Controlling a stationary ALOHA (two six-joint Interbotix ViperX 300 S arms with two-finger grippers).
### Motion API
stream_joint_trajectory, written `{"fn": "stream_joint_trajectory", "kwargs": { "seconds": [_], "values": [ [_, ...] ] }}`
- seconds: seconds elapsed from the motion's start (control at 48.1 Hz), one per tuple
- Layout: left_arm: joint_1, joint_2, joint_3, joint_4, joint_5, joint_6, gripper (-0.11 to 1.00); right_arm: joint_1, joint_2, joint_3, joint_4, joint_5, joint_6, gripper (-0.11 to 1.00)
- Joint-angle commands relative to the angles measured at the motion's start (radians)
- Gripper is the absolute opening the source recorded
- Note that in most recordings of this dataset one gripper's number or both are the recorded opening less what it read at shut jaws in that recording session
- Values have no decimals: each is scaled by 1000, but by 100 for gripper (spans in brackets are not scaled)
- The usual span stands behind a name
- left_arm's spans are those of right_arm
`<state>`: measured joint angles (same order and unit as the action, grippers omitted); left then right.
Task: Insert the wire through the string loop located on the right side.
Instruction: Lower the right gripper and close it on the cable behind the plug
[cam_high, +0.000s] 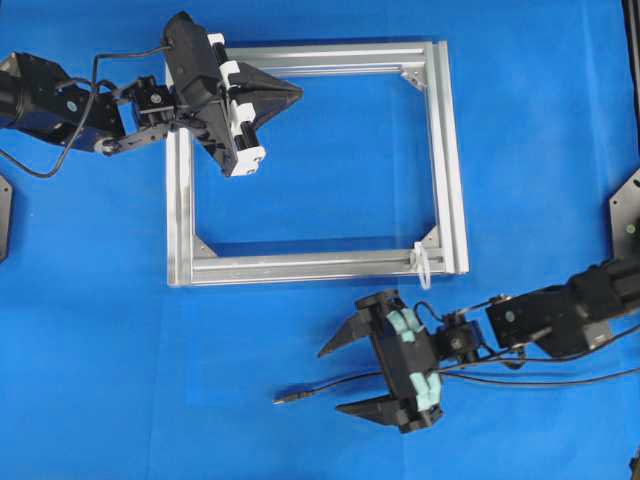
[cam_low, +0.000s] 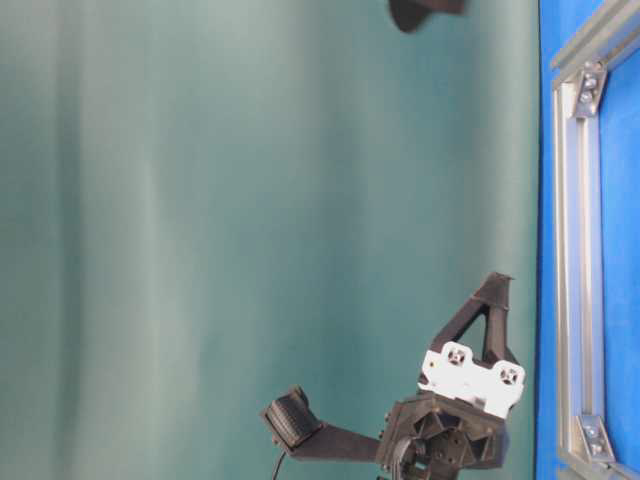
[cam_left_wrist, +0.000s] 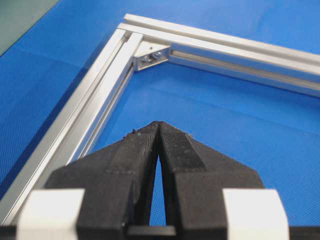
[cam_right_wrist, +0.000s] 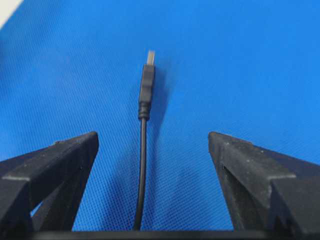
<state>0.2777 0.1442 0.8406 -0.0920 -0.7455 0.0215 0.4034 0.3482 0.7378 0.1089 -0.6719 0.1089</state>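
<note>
Nearest the front edge of the blue table (cam_high: 560, 120), the right gripper (cam_high: 345, 380) hangs with its jaws spread wide, one fingertip on each side of the wire (cam_high: 330, 387) and neither touching it. The wire lies flat on the cloth, running from under the gripper out to its plug tip (cam_high: 283, 398), which points away from the arm. In the right wrist view the wire (cam_right_wrist: 142, 165) runs straight up the middle between the two open fingers (cam_right_wrist: 60, 160) and ends in a metal plug.

Just beyond, the string loop (cam_high: 422, 266) hangs around the near bar of the silver frame (cam_high: 450, 150), close to its right corner; it looks whitish and small, though the detail is poor.

Farthest, the left gripper (cam_high: 298, 92) sits over the frame's far left part, its fingers (cam_left_wrist: 172, 145) pressed together on nothing.
</note>
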Motion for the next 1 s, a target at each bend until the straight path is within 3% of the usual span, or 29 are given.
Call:
{"fn": "stream_joint_trajectory", "kwargs": {
  "seconds": [0.0,0.333,0.416,0.603,0.707,0.769,0.977],
  "values": [
    [3,-29,-6,3,-3,-2,0,5,0,-28,9,3,2,87],
    [3,-29,-6,3,-2,-2,0,5,8,-34,14,20,2,79],
    [3,-29,-6,2,-2,-2,0,5,8,-37,15,31,2,70],
    [3,-29,-6,3,-2,-3,0,5,8,-35,12,34,-3,21],
    [3,-29,-6,3,-2,-3,0,5,9,-37,11,32,-5,1],
    [3,-29,-6,3,-2,-3,0,5,8,-35,11,32,-5,-4],
    [3,-29,-6,3,-2,-3,0,5,9,-37,9,32,-5,-4]
  ]
}}
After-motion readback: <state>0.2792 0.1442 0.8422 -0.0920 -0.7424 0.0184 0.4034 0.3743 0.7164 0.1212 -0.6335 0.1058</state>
